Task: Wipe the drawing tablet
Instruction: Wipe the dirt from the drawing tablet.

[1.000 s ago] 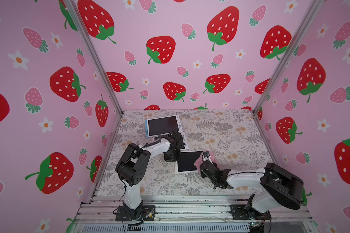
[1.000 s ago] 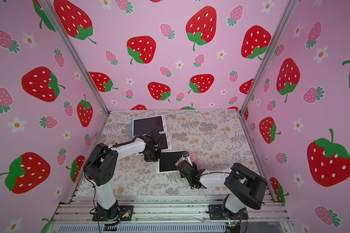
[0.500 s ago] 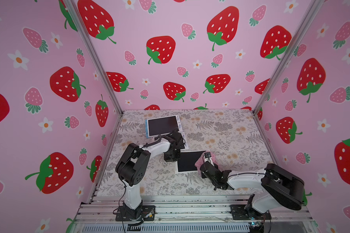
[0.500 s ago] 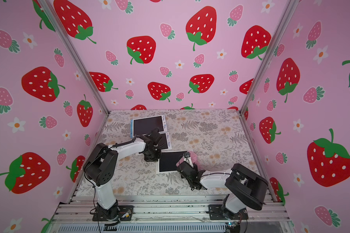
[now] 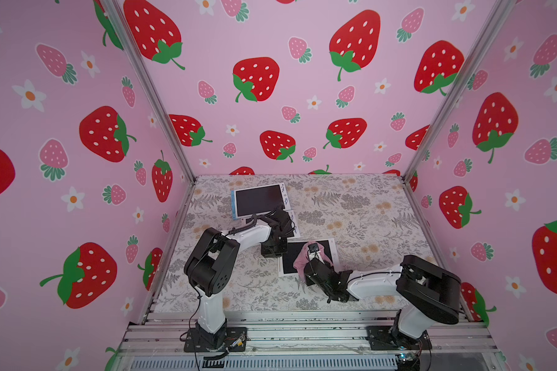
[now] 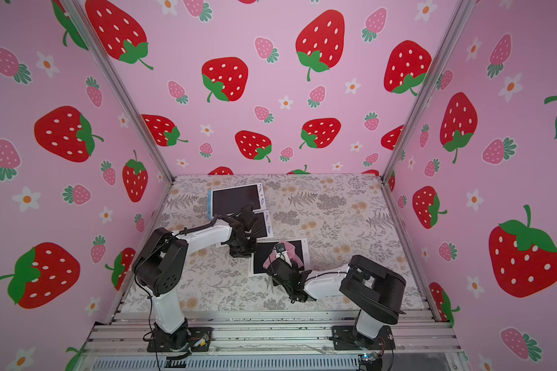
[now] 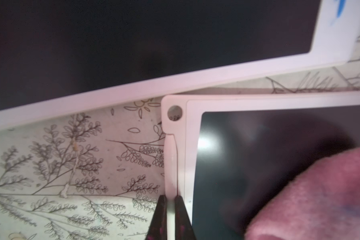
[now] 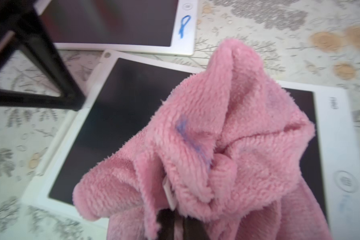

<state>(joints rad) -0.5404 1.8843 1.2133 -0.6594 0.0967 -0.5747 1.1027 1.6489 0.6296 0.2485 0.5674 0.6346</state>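
**Item 1.** Near drawing tablet (image 5: 289, 260), white plastic frame, dark rectangular screen. It lies flat on the table at lower centre in both top views (image 6: 260, 260). The middle part of its screen is hidden under item 2. A round button sits on its frame at the lower right of the right wrist view.

**Item 2.** Pink fleece cloth (image 5: 299, 261), bunched, with faint blue smudges on the pile (image 8: 182, 126). It sits over the near drawing tablet's screen and fills the centre and lower right of the right wrist view.

**Item 3.** Right gripper (image 8: 174, 221), black parallel fingers. It is clamped tight on a fold of the pink fleece cloth, at the bottom edge of the right wrist view.

**Item 4.** Left gripper (image 7: 170, 214), black. Its fingertips are pinched together on the slim white edge strip (image 7: 171, 166) that runs along the near drawing tablet's side. This shows at the bottom centre of the left wrist view. In both top views it stands at the tablet's upper left corner (image 5: 272, 250).

**Item 5.** Middle tablet (image 5: 295, 225), white frame, dark screen, with a blue pen scribble on its right margin (image 8: 183, 27). It lies just above item 1 and is largely covered by the left arm.

**Item 6.** Far tablet (image 5: 258, 200), white frame with a blue left edge. It lies above item 5, towards the back wall.

**Item 7.** Table covering (image 5: 367, 208), pale cloth printed with grey ferns and tan blossoms.

**Item 8.** Enclosure walls (image 5: 270, 38), pink with a red strawberry print.
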